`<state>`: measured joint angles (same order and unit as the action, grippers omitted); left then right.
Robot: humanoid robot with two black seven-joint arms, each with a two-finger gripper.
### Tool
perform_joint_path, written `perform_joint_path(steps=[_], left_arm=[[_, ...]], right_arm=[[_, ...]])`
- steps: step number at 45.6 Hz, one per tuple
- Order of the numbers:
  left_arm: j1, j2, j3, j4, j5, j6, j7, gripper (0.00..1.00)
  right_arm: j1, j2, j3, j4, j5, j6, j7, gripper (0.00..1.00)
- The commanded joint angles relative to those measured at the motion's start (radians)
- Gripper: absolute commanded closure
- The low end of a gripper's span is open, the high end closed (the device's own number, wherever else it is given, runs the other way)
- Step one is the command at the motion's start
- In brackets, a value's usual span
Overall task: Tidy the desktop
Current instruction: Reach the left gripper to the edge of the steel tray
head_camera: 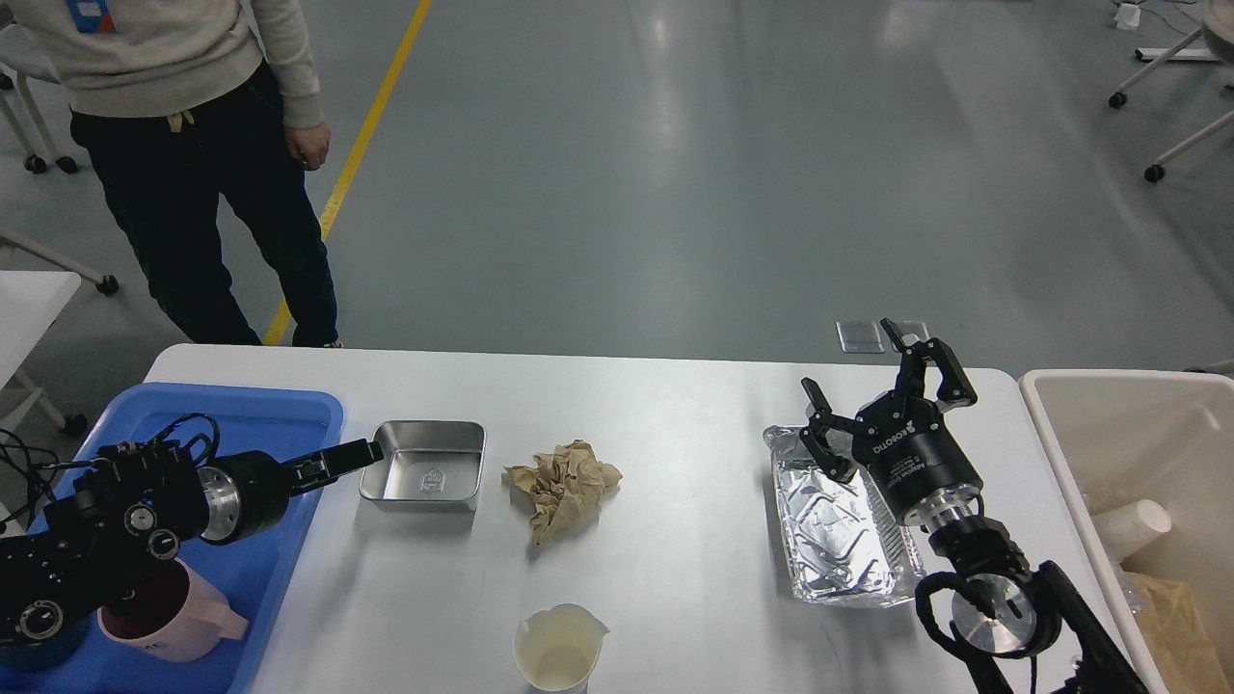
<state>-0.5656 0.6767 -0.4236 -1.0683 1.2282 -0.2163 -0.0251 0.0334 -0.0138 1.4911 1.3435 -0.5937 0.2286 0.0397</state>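
The white desktop fills the lower view. On it lie a square steel tray, a crumpled brown paper, a foil tray and a white plastic measuring cup at the front edge. My left gripper reaches from over the blue tray and is shut on the steel tray's left rim. My right gripper is open, fingers spread wide, high above the foil tray and holding nothing.
A blue plastic tray at the left holds a pink cup. A beige bin stands at the table's right end with a paper cup and brown paper inside. A person stands beyond the far left corner.
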Motion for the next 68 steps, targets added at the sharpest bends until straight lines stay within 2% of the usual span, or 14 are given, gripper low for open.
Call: perform_joint_path(steps=[1,9,27,35,48,59,65,68], left_arm=[[0.009,-0.022,0.000,0.014,0.023,0.002,-0.001,0.04],[0.013,-0.031,0.000,0.059,0.062,0.005,-0.006,0.07],[0.015,-0.085,0.000,0.070,0.157,0.052,-0.010,0.15],[0.006,-0.149,0.016,0.220,0.155,0.066,-0.007,0.17],[0.007,-0.187,0.016,0.243,0.154,0.071,-0.006,0.22],[0.004,-0.215,0.017,0.277,0.155,0.074,-0.006,0.31],[0.006,-0.226,0.023,0.281,0.157,0.075,-0.006,0.38],[0.006,-0.232,0.023,0.292,0.157,0.075,-0.009,0.45]], right_arm=[[-0.003,0.002,0.000,0.002,0.000,0.000,0.000,0.00],[-0.007,0.000,0.001,0.002,0.000,0.000,0.000,0.00],[-0.010,0.002,0.001,0.002,0.000,0.003,0.000,0.00],[-0.012,0.000,0.001,0.002,0.000,0.003,0.000,0.00],[-0.017,0.000,0.003,0.002,0.000,0.003,0.002,0.00],[-0.017,0.000,0.003,0.002,-0.001,0.003,0.002,0.00],[-0.017,-0.001,0.004,0.002,-0.001,0.003,0.002,0.00],[-0.017,-0.001,0.004,0.002,-0.001,0.003,0.002,0.00]])
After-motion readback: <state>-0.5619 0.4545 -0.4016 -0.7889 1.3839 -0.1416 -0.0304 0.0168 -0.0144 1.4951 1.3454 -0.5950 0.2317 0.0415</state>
